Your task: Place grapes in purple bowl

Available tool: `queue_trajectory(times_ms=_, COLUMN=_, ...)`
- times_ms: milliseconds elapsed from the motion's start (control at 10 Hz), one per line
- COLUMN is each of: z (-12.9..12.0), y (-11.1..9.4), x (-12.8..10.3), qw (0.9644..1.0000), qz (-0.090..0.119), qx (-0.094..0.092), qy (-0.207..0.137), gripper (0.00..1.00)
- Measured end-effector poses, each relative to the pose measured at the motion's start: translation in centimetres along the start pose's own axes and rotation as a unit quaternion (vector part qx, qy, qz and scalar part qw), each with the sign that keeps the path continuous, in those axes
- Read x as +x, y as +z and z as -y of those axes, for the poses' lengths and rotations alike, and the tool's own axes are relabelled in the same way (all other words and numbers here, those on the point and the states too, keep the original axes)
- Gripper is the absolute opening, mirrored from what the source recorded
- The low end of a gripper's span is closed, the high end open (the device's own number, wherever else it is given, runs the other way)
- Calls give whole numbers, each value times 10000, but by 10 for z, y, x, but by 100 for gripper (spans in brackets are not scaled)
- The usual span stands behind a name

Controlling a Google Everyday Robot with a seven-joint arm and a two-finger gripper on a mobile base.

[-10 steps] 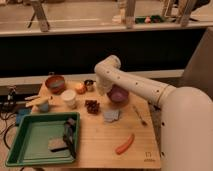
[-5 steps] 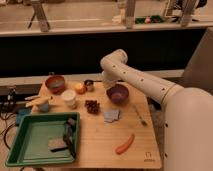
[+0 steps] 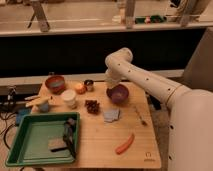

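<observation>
The grapes (image 3: 92,106), a small dark maroon cluster, lie on the wooden table just right of the white cup (image 3: 69,97). The purple bowl (image 3: 118,93) stands to their right, toward the back of the table. My white arm bends down from the right, and its gripper (image 3: 111,85) hangs at the bowl's back-left rim, a hand's width up and to the right of the grapes. Nothing can be seen in the gripper.
A reddish-orange bowl (image 3: 55,82), an orange fruit (image 3: 80,88) and a small dark can (image 3: 89,85) line the back left. A blue-grey cloth (image 3: 112,115), a fork (image 3: 140,116) and an orange carrot-like stick (image 3: 125,144) lie in front. A green tray (image 3: 20,150) holds a sponge.
The arm's wrist has drifted slightly right, closer to the purple bowl's rim. The grapes and the other objects have stayed put.
</observation>
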Motion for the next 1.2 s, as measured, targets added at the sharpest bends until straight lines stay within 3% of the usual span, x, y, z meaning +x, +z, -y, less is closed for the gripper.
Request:
queue_trajectory(times_ms=300, z=29, y=13, x=-38, qw=9964, qz=199, qx=-100, qy=-812, gripper=68)
queue_trajectory(times_ms=400, z=43, y=18, x=-56, qw=9909, qz=250, qx=-111, qy=-1319, gripper=77)
queue_trajectory(times_ms=600, z=57, y=27, x=-75, qw=9747, qz=234, qx=-135, qy=-2221, gripper=80)
queue_trajectory(times_ms=700, z=59, y=30, x=-76, qw=9694, qz=193, qx=-147, qy=-2443, gripper=80)
queue_trajectory(times_ms=1000, z=54, y=38, x=-69, qw=9605, qz=157, qx=-187, qy=-2774, gripper=80)
queue_trajectory(times_ms=1100, z=51, y=41, x=-67, qw=9571, qz=212, qx=-213, qy=-2882, gripper=80)
queue_trajectory(times_ms=1200, z=47, y=45, x=-67, qw=9513, qz=350, qx=-246, qy=-3053, gripper=80)
